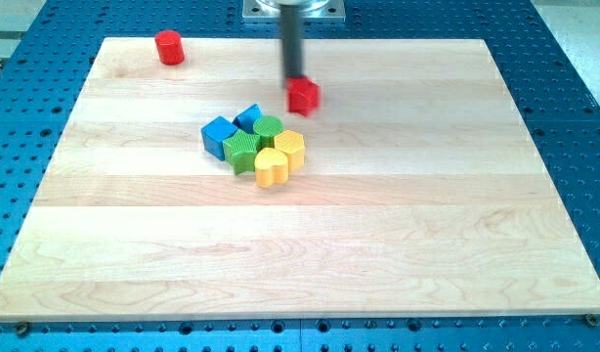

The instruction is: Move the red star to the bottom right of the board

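A dark rod comes down from the view's top centre. My tip (pixel 295 78) has no fingers to open or close, so it grasps nothing; it rests against the top-left edge of the red star (pixel 303 96), which is blurred, so its shape is hard to make out. The star sits in the upper middle of the board (pixel 427 244), far from the bottom right corner where it belongs. The tip stands behind the star on the side away from that corner, which seems a sensible place for pushing it down and to the view's right.

Just below and left of the star, close but apart, is a tight cluster: two blue blocks (pixel 219 134) on the left and top, two green blocks (pixel 243 151) in the middle, a yellow heart (pixel 272 168) at the bottom, and another yellow block (pixel 290 147) on the right. A red cylinder (pixel 169 47) stands alone near the top left corner.

The board is pale wood in planks, lying on a blue perforated table (pixel 574 59).
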